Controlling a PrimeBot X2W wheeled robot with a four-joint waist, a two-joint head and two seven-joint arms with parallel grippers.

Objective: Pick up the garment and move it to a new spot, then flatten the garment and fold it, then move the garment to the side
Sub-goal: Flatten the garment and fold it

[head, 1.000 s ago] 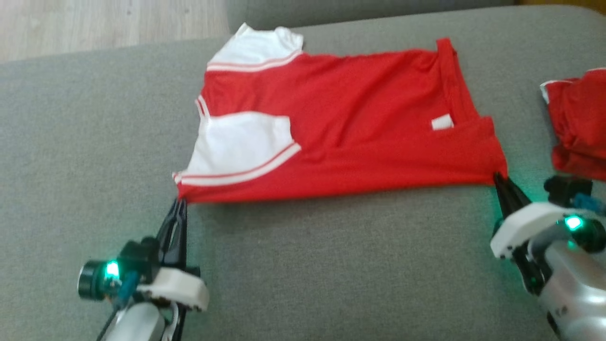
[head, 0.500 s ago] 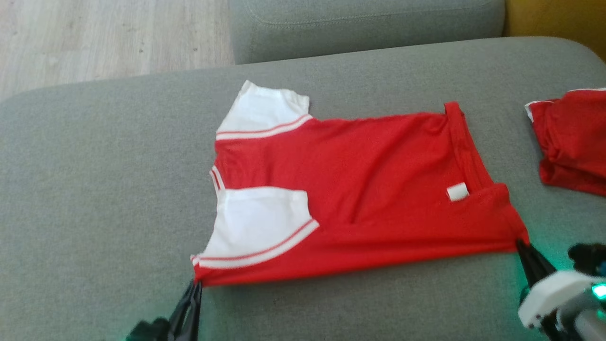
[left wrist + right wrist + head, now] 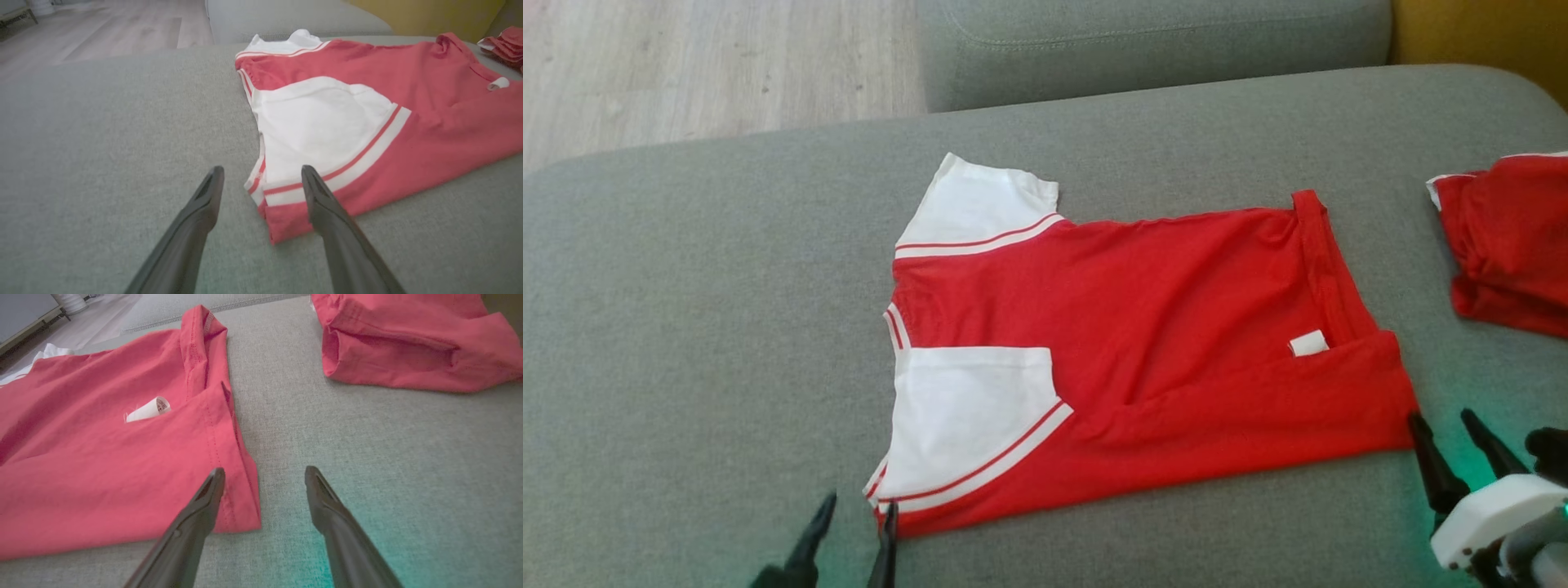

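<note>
Both grippers stand open, holding nothing: the left gripper [image 3: 859,513] at seven o'clock has the sleeve corner of the shirt [image 3: 1176,343] between its fingers. The right gripper [image 3: 1444,425] sits at four o'clock by the hem corner. The shirt lies flat in the middle of the cushion [image 3: 686,327], and another red garment [image 3: 1511,237] sits at three o'clock.

Head camera looks down; wrist cameras skim low, sharing the garment [image 3: 1160,327].

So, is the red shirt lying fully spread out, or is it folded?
Folded. The red shirt lies flat on the grey cushion, but its near white sleeve is turned over onto the red body.
</note>
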